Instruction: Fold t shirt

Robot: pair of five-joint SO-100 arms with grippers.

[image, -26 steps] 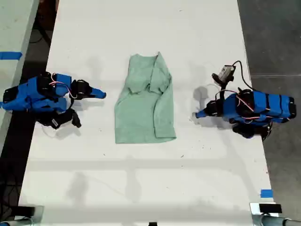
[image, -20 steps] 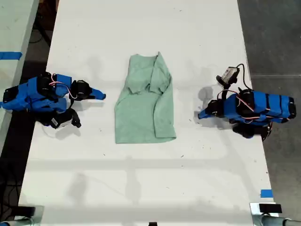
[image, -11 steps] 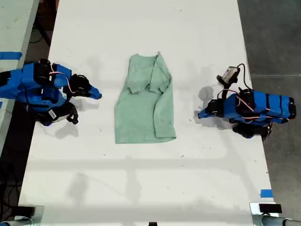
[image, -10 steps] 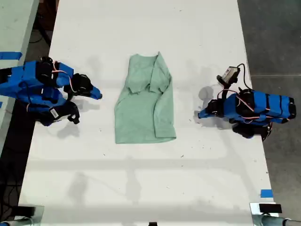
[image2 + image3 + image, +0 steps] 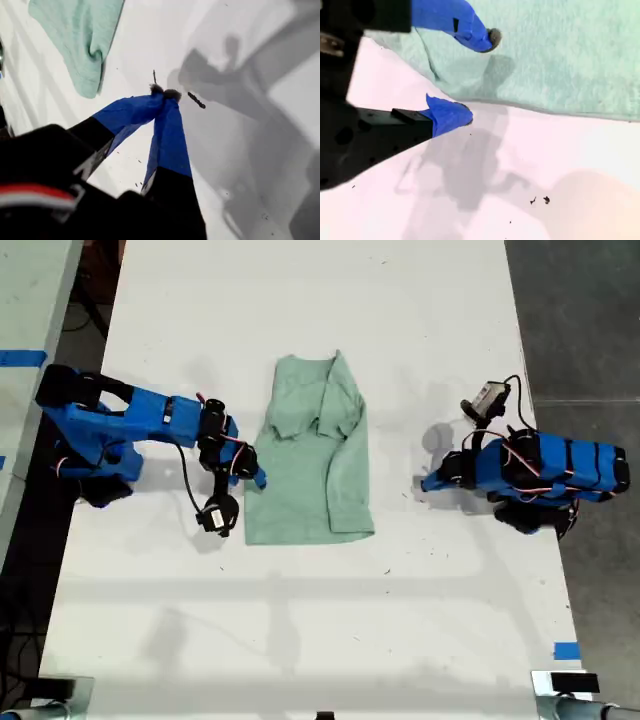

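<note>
Exterior view: a white bench [image 5: 300, 640] seen from above, with one blue arm at each of the view's sides and the t shirt [image 5: 310, 465] between them.
T shirt: pale mint-green, lying flat around the middle of the bench as a narrow shape that runs from far to near. Cloth layers are folded over one another at its far end, and its near hem is straight.
Second tool [image 5: 255, 478]: on the arm reaching in from the exterior view's left, at the shirt's left edge and toward its near half.
Second tool, wrist view: the second tool [image 5: 479, 76] has its jaws apart. One blue tip is over the green cloth [image 5: 560, 55] and the other is over bare bench just beside the cloth's edge. Whether either tip touches cannot be told.
First tool [image 5: 425, 483]: on the arm at the exterior view's right, pointing toward the shirt but well apart from it.
First tool, wrist view: the first tool [image 5: 165, 93] has its blue tips pressed together on nothing, low over the white surface. A rounded fold of the shirt [image 5: 80, 35] lies further off.
Blue tape [image 5: 566, 650]: a small piece at the bench's near right edge in the exterior view.
</note>
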